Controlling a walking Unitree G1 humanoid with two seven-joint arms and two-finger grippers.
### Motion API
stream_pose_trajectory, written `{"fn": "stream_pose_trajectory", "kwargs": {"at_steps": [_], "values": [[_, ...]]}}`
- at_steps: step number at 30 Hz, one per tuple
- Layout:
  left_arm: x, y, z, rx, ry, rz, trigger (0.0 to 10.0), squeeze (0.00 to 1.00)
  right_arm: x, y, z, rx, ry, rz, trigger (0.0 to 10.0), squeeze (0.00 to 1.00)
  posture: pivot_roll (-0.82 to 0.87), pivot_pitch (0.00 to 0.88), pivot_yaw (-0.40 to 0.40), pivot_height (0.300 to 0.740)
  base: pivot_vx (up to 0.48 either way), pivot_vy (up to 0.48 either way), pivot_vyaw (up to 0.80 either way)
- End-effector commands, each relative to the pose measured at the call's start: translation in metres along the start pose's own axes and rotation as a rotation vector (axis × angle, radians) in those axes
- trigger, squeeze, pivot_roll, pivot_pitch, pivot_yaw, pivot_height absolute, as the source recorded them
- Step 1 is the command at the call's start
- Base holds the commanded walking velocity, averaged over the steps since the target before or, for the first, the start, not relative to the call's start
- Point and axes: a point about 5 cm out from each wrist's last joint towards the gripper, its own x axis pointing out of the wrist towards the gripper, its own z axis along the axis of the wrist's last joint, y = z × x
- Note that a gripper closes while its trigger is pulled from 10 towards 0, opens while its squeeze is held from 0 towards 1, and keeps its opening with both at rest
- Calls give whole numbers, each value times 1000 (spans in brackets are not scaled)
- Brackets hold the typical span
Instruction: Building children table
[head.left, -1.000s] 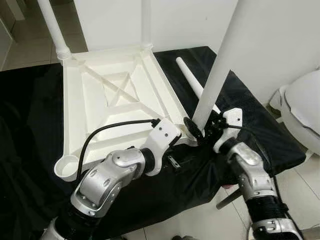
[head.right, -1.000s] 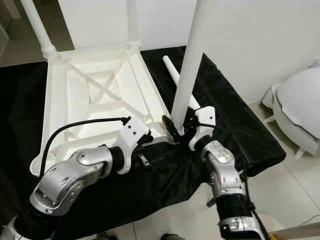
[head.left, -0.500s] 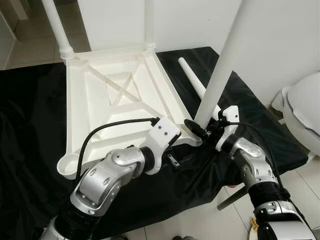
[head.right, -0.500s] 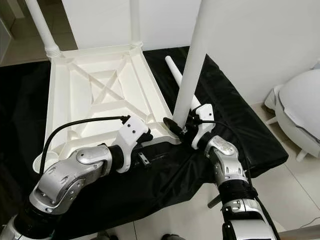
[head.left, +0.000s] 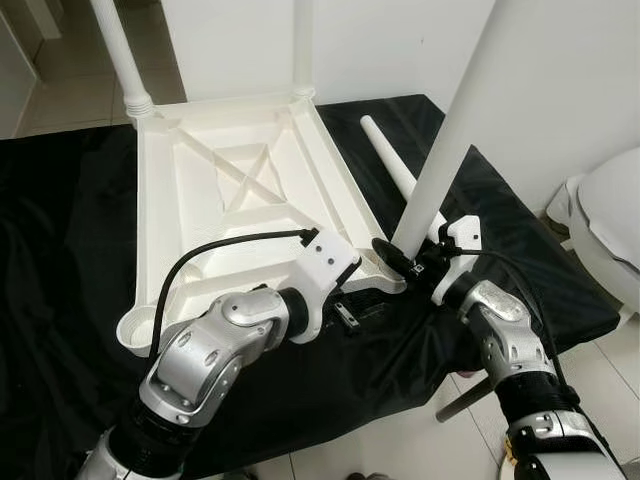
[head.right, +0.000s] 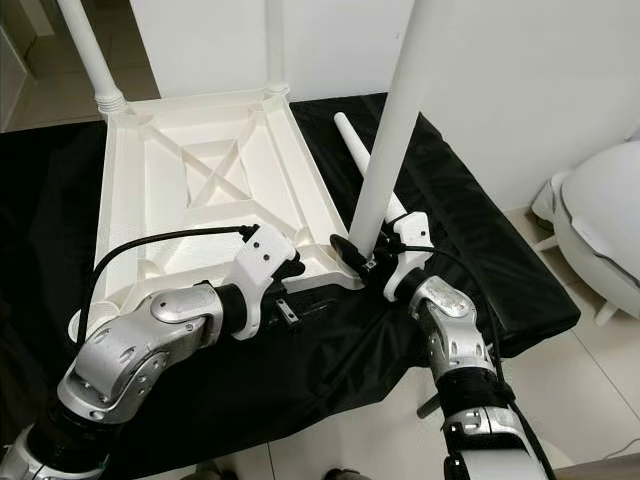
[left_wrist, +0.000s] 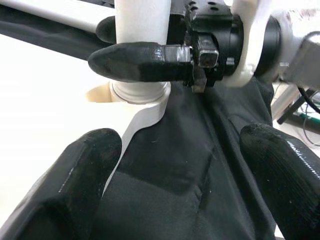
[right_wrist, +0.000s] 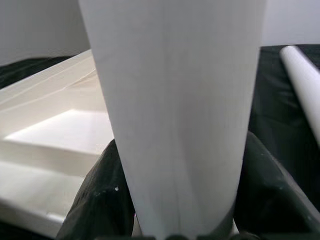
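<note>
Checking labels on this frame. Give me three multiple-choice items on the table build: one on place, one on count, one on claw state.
1. Where does the loose leg lie?
A. On the black cloth, right of the tabletop
B. Inside the tabletop
C. On the floor tiles

2. How many legs stand upright in the upside-down tabletop?
A. One
B. Three
C. Four

3. What is the right claw doing?
A. Hanging open, away from the table
B. Shut on the near-right leg close to its socket
C. Holding the loose leg

Answers:
1 A: it rests on the cloth beside the tabletop's right edge.
2 B: two at the far corners, one at the near right; the near-left socket is empty.
3 B: the right wrist view shows its fingers on both sides of the leg.
</note>
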Motion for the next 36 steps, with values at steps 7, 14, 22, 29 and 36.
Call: {"fn": "stream_pose_trajectory", "kwargs": {"at_steps": [7, 14, 22, 29, 36], "values": [[2, -3, -4, -8, 14, -40, 10000, 0, 0, 21, -8, 64, -21, -111, 0, 0, -39, 107, 36, 740, 0, 0, 0], [2, -1, -4, -5, 17, -37, 10000, 0, 12, 42, -14, 93, 4, -297, 0, 0, -45, 84, 29, 740, 0, 0, 0], [5, -3, -4, -3, 12, -43, 10000, 0, 22, 43, -17, 97, 38, -495, 0, 0, -48, 65, 20, 740, 0, 0, 0], [6, -3, -4, -2, 10, -45, 10000, 0, 23, 45, -22, 76, 82, -582, 0, 0, -48, 56, 16, 740, 0, 0, 0], [6, -3, -5, 0, 11, -46, 10000, 0, 21, 42, -26, 50, 121, -604, 10000, 0, -47, 46, 11, 740, 0, 0, 0]]}}
